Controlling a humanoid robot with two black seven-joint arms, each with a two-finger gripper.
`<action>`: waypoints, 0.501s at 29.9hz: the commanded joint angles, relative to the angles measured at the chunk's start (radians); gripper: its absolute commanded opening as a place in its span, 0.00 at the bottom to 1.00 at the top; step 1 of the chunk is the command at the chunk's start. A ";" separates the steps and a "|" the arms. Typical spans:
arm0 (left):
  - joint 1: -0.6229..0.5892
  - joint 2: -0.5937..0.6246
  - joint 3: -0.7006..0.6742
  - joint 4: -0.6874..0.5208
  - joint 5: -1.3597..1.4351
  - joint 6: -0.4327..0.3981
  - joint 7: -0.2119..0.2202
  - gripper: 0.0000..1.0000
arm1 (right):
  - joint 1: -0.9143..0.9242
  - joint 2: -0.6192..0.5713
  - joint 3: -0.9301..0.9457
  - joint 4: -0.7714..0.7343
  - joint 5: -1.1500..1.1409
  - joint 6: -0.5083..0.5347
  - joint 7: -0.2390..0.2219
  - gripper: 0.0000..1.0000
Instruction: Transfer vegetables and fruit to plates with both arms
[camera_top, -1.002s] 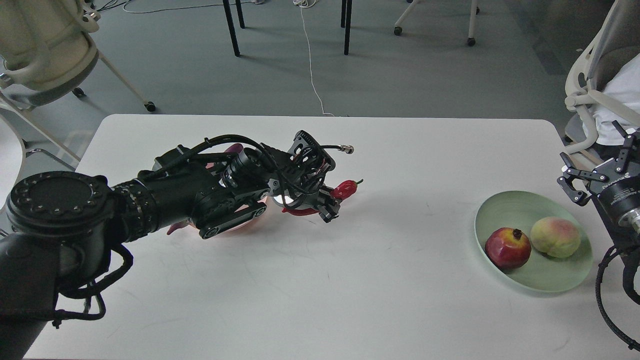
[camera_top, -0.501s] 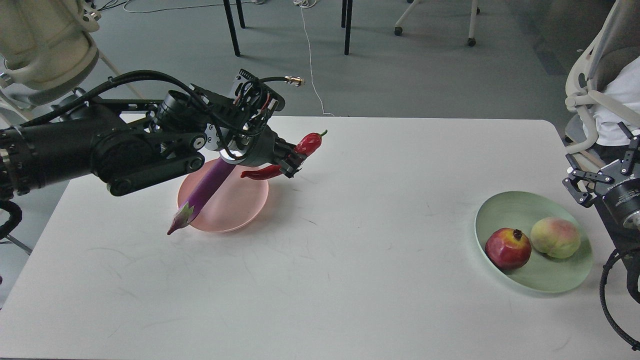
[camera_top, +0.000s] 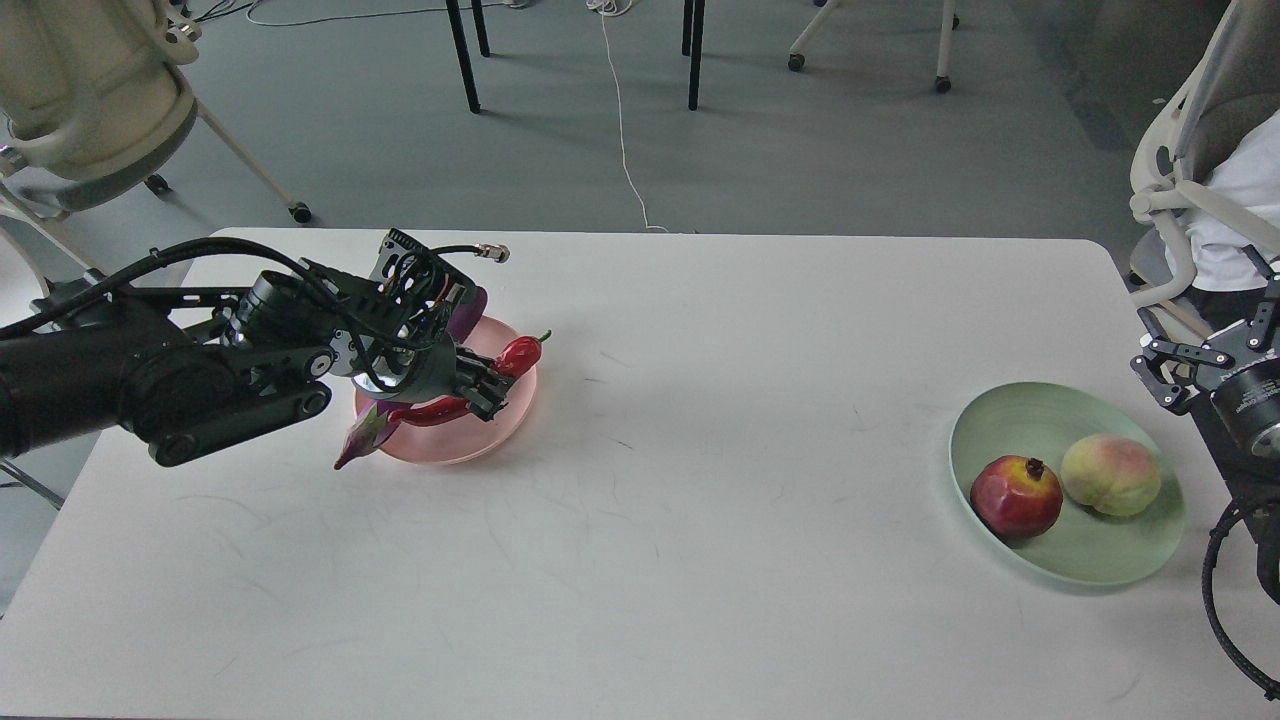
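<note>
My left gripper (camera_top: 488, 388) is shut on the red chili pepper (camera_top: 518, 354) and holds it low over the pale pink plate (camera_top: 515, 408). The purple eggplant (camera_top: 362, 436) lies across that plate, mostly hidden under my left arm, with its stem cap sticking out past the near-left rim. The pale green plate (camera_top: 1000, 415) at the right holds the dark red pomegranate (camera_top: 1016, 496) and the pale peach (camera_top: 1110, 474). My right gripper (camera_top: 1205, 345) is open and empty beyond the green plate's far right rim.
The white table (camera_top: 700, 480) carries only the two plates. Office chairs stand off the far left corner (camera_top: 90, 100) and far right (camera_top: 1200, 150). A white cable (camera_top: 622, 130) runs on the floor behind the table.
My left gripper, holding the chili, has moved left from over the table right of the pink plate to just over the plate. The right gripper has barely moved.
</note>
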 joint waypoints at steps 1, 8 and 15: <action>0.001 0.000 -0.003 0.001 -0.004 0.000 0.033 0.60 | 0.000 0.000 0.006 -0.003 0.000 0.000 0.000 0.99; 0.001 0.017 -0.010 -0.001 -0.021 0.000 0.031 0.76 | 0.003 0.000 0.008 -0.003 0.000 0.000 0.000 0.99; -0.010 0.043 -0.207 -0.001 -0.126 -0.015 0.021 0.98 | 0.008 0.000 0.036 -0.003 0.000 0.000 0.000 0.99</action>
